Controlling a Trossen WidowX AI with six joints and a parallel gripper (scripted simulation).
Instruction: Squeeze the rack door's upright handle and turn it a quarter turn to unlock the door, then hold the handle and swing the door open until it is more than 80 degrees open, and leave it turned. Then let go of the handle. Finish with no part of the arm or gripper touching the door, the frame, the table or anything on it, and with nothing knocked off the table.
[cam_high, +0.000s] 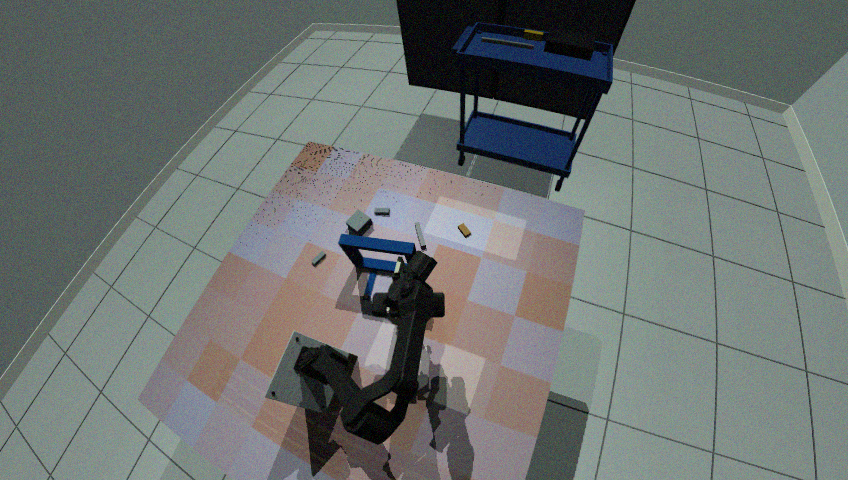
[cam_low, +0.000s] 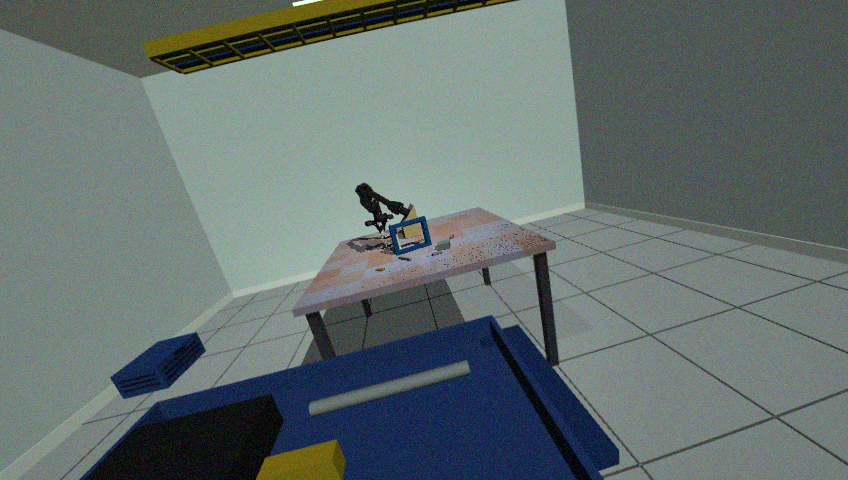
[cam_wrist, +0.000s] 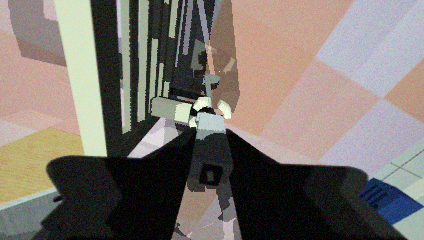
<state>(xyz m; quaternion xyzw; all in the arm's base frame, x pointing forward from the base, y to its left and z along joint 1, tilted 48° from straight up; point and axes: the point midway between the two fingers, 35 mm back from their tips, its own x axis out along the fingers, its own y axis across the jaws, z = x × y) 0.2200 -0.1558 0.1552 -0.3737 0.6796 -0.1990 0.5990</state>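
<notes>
Gripper (cam_high: 389, 308) (cam_low: 383, 234) (cam_wrist: 209, 132) clamped on the handle (cam_wrist: 211, 123), door (cam_wrist: 82, 75) swung out from blue frame (cam_high: 377, 242) (cam_low: 409, 221), grey block (cam_high: 358, 221) (cam_low: 442, 244) near frame on worktop (cam_high: 538, 300) (cam_low: 351, 288)

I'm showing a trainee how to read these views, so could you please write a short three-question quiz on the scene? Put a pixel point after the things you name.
1. True or false: the gripper (cam_high: 397, 268) (cam_wrist: 209, 132) is shut on the handle (cam_wrist: 212, 122).
2. Multiple choice: what colour is the frame (cam_high: 376, 242) (cam_low: 410, 221)? A) red B) blue C) yellow
3. Fill in the blank: the cart (cam_high: 535, 68) (cam_low: 410, 428) carries a pale ____ on its top tray.

Key: 1. true; 2. B; 3. rod
</notes>
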